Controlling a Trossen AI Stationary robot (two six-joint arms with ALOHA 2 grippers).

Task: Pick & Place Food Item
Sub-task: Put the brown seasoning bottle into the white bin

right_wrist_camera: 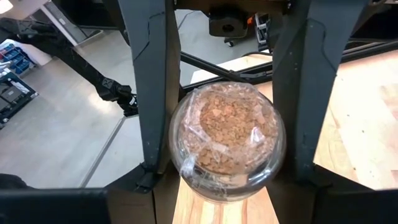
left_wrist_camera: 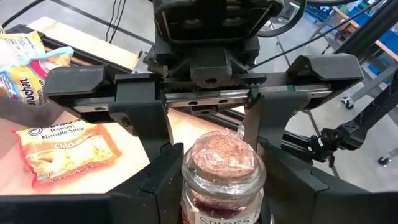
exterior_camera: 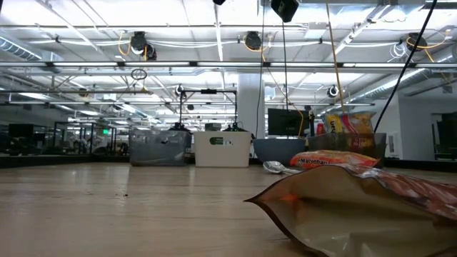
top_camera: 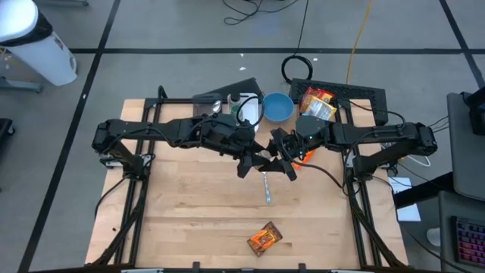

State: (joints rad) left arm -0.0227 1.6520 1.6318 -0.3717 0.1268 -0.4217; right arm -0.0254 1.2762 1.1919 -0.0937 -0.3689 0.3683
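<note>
Above the wooden table (top_camera: 189, 220), the left gripper (top_camera: 254, 159) and right gripper (top_camera: 282, 159) meet mid-air, both pairs of fingers flanking a glass spice jar (left_wrist_camera: 219, 171), the right clamped on it, the left's hold unclear.

Bare near half of table (top_camera: 189, 220), orange packet (top_camera: 264, 239) aside; far edge crowded, possibly by blue bowl (top_camera: 278, 107).

Both grippers meet over the table (top_camera: 189, 212) centre with a jar (left_wrist_camera: 219, 168) between them, a spoon (top_camera: 267, 187) just in front, a snack packet (top_camera: 264, 238) near the front edge, and a bowl (top_camera: 277, 107) and noodle packets (top_camera: 317, 104) behind.
</note>
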